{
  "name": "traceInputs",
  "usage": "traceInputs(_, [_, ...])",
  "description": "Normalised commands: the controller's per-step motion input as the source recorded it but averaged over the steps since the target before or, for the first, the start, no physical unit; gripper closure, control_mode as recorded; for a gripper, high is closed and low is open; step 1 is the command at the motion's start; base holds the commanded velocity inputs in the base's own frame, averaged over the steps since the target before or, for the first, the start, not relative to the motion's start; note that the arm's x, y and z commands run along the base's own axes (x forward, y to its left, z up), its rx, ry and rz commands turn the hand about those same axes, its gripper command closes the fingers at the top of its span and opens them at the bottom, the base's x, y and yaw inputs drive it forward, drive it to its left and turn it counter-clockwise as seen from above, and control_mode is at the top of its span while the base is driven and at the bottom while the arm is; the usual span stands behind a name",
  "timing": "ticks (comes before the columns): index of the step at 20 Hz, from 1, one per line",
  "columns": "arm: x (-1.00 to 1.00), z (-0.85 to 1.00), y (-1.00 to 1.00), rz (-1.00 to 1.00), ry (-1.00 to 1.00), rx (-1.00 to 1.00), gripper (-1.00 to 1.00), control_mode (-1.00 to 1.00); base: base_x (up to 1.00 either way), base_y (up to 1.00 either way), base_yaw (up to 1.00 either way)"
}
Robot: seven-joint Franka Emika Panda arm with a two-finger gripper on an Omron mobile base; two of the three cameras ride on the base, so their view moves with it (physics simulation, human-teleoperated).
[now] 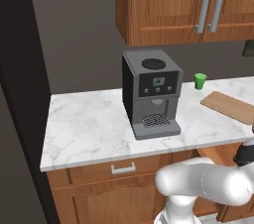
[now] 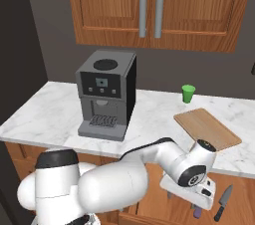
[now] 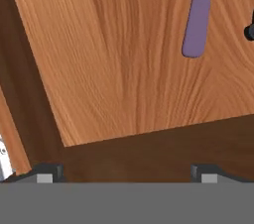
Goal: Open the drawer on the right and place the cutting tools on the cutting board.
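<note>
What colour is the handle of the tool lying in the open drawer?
Purple; the tool handle shows best in the hand view, on the drawer floor.

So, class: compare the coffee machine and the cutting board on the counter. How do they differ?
The coffee machine is a tall grey and black box; the cutting board is thin, flat, light-brown wood. The machine stands upright left of the green cup; the board lies angled to its right. Both rest on the marble counter.
</note>
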Motion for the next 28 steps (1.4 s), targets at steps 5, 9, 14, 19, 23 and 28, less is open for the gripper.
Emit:
traceInputs(5, [0.0, -0.52, 0.05, -0.19, 0.0, -0.12, -1.0, -1.0, 0.0, 0.0, 0.0])
traceInputs(9, [0.0, -0.47, 0.02, -0.2, 0.0, -0.13, -1.0, -1.0, 0.0, 0.0, 0.0])
traceInputs(14, [0.19, -0.42, 0.0, -0.16, 0.03, -0.06, -1.0, -1.0, 0.0, 0.0, 0.0])
traceInputs(19, [0.45, -0.4, 0.0, -0.08, 0.08, 0.0, -1.0, -1.0, 0.0, 0.0, 0.0])
traceInputs(23, [0.38, -0.38, 0.0, -0.08, 0.1, 0.0, -1.0, -1.0, 0.0, 0.0, 0.0])
traceInputs(28, [0.05, -0.36, -0.05, -0.12, 0.11, 0.0, -1.0, -1.0, 0.0, 0.0, 0.0])
